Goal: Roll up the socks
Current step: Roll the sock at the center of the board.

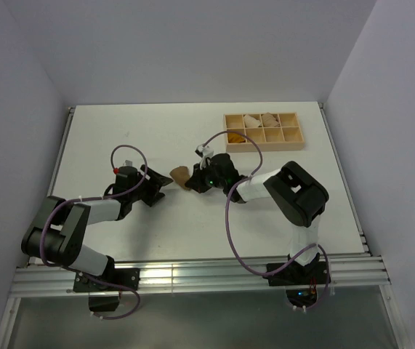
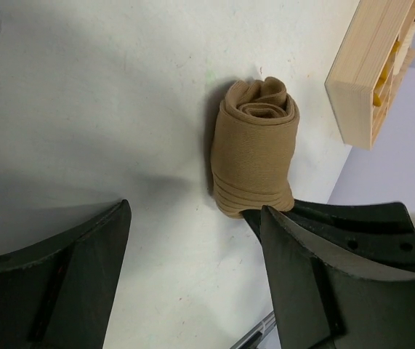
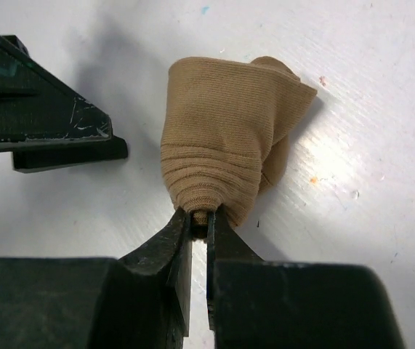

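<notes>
The tan-brown sock point(image 1: 180, 176) lies rolled into a tight bundle on the white table, mid-centre. In the right wrist view the roll point(image 3: 222, 138) sits just ahead of my right gripper point(image 3: 200, 218), which is shut on the roll's near end. My right gripper point(image 1: 196, 180) lies just right of the bundle in the top view. My left gripper point(image 1: 158, 186) is open and empty, just left of the roll; in its wrist view the roll point(image 2: 256, 149) lies ahead of the open fingers point(image 2: 192, 240). A mustard-orange piece point(image 1: 234, 136) lies in the wooden tray.
A wooden compartment tray point(image 1: 294, 142) stands at the back right, holding pale bundles point(image 1: 259, 121); its corner shows in the left wrist view point(image 2: 367, 80). A cable loops over the table by each arm.
</notes>
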Available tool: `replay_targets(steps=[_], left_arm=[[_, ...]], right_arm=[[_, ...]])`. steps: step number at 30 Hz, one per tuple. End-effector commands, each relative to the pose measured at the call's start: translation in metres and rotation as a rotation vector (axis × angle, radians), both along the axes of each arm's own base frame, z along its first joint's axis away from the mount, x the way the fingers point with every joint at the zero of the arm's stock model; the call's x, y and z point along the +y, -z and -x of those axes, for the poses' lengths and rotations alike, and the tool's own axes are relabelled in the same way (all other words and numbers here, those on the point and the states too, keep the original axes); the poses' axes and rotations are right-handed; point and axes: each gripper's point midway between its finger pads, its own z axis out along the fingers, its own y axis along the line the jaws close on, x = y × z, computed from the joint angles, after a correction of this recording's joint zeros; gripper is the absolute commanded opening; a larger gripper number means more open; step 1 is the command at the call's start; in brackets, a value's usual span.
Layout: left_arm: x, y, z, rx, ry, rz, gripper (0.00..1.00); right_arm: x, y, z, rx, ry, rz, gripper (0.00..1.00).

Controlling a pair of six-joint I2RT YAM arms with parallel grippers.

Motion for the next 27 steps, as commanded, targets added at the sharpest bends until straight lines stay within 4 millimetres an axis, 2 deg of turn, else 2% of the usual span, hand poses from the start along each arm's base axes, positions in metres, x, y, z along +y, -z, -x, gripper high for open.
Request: replay_targets(steps=[1,6,15,19,27], left_arm=[[-0.004,-0.009,-0.006,-0.059,0.018,0.026,0.76],[-0.013,-0.004,-0.010,-0.073,0.063,0.054,0.75],[-0.021,0.003,-0.029,-0.113,0.094,0.044,0.77],[-0.018,0.011,-0.035,-0.108,0.082,0.010,0.84],[-0.009,0.033,-0.036,-0.058,0.068,-0.023,0.85]], right_arm=[[0.001,0.011,0.021,0.214,-0.042,-0.088,0.00],[-0.003,0.019,0.015,0.327,-0.021,-0.139,0.00],[-0.001,0.024,0.013,0.387,-0.032,-0.141,0.00],[-0.003,0.027,0.014,0.407,-0.028,-0.143,0.00],[-0.008,0.026,0.013,0.449,-0.024,-0.157,0.00]])
